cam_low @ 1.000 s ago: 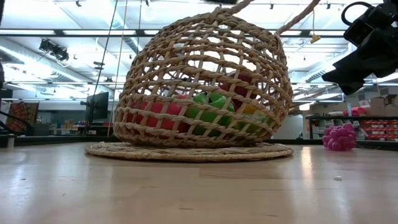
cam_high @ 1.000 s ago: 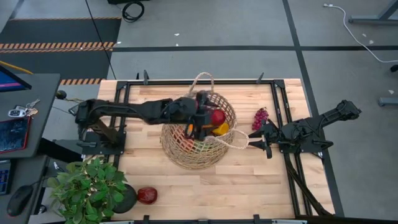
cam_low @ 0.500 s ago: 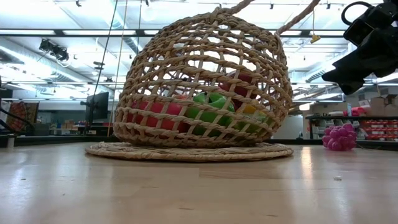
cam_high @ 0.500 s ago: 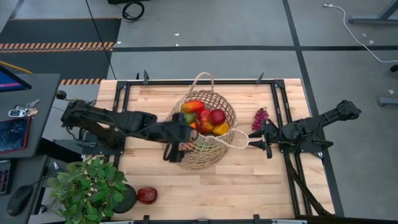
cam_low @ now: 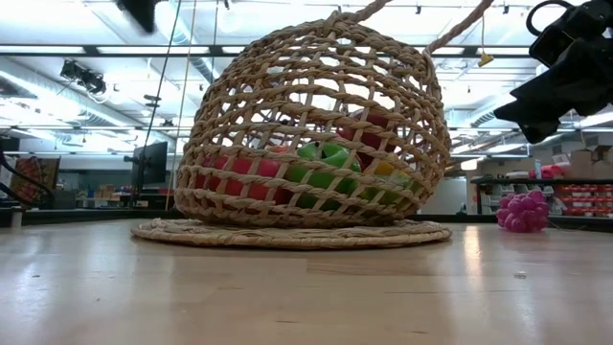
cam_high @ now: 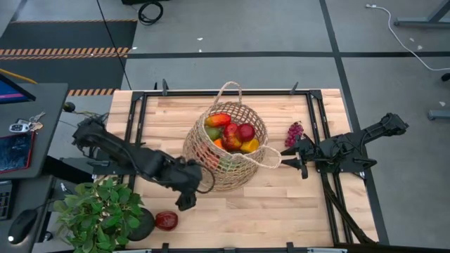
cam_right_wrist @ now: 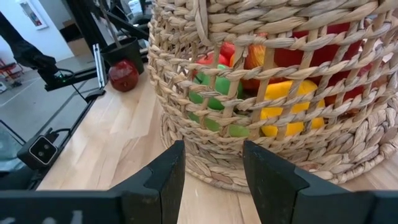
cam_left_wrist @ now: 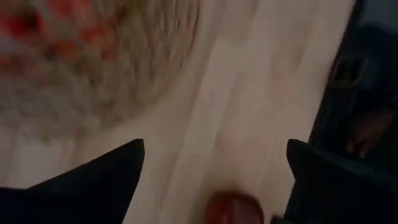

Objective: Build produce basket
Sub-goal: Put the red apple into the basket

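Progress check, working outward from the table's near edge in the overhead: one dark red fruit (cam_high: 166,221) sits loose on the table (cam_high: 281,211) at about 7 o'clock from the basket (cam_high: 225,172), just beside the potted plant (cam_high: 98,211). Left gripper (cam_high: 188,198) hangs near that fruit with its fingers spread wide and nothing in them, so I'd guess that's the next pick. Basket is mid-table and already holds red, orange, yellow and green produce (cam_high: 232,131). Right gripper (cam_high: 287,158), at 3 o'clock, is partly open with nothing between its fingers. Grape bunch (cam_high: 294,133) is out on the wood at 2 o'clock. So, mostly done, two pieces left.
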